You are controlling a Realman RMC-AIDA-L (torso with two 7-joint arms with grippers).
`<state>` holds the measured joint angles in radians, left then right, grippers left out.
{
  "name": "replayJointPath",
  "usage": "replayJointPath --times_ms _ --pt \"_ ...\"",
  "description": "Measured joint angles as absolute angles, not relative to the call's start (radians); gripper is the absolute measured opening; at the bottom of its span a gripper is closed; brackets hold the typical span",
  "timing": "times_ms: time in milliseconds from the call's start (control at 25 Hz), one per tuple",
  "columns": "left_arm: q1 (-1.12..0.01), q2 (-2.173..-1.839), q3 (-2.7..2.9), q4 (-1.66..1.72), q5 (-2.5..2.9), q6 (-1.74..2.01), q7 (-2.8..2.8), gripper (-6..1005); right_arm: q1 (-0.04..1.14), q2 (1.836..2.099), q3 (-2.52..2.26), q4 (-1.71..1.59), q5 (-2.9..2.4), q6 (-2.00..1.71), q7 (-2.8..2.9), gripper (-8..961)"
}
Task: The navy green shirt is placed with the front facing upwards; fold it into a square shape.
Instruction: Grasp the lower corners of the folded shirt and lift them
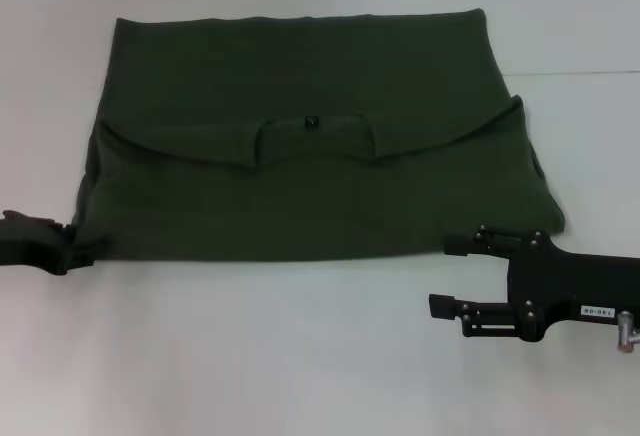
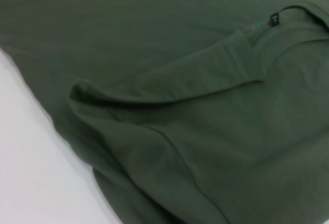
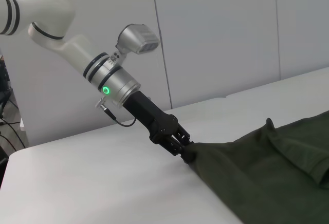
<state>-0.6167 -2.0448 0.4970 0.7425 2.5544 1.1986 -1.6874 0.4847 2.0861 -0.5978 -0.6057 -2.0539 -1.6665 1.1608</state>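
The left end effector (image 1: 78, 249) is closing on the near left corner of the navy green shirt (image 1: 310, 171), about to pinch the hem so that edge can be lifted or drawn. The right end effector (image 1: 450, 276) sits just off the shirt's near right corner with its fingers spread and nothing between them; judged from this, it is releasing or about to take that corner. The shirt lies flat on the white desk (image 1: 250, 356), its upper part already folded down over the body, with the neck label (image 1: 311, 122) showing at the centre.
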Motion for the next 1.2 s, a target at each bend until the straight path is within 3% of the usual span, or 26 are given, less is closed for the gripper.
replayJointPath --times_ms 360,560,720,1200 --pt "-0.617 -2.049 0.5 0.745 2.546 1.207 -1.662 179 0.475 2.082 -0.553 -0.609 -2.053 -1.649 1.195 852" --pt "-0.621 -2.05 0.501 0.746 2.544 1.211 -1.66 110 0.443 2.071 -0.503 -0.636 -2.06 -1.59 1.246 857" --pt "-0.621 -2.055 0.502 0.748 2.544 1.212 -1.66 54 0.404 2.078 -0.437 -0.677 -2.056 -1.486 1.282 865" --pt "-0.621 -2.062 0.502 0.756 2.541 1.212 -1.653 60 0.45 2.086 -0.456 -0.614 -2.063 -1.158 1.412 859"
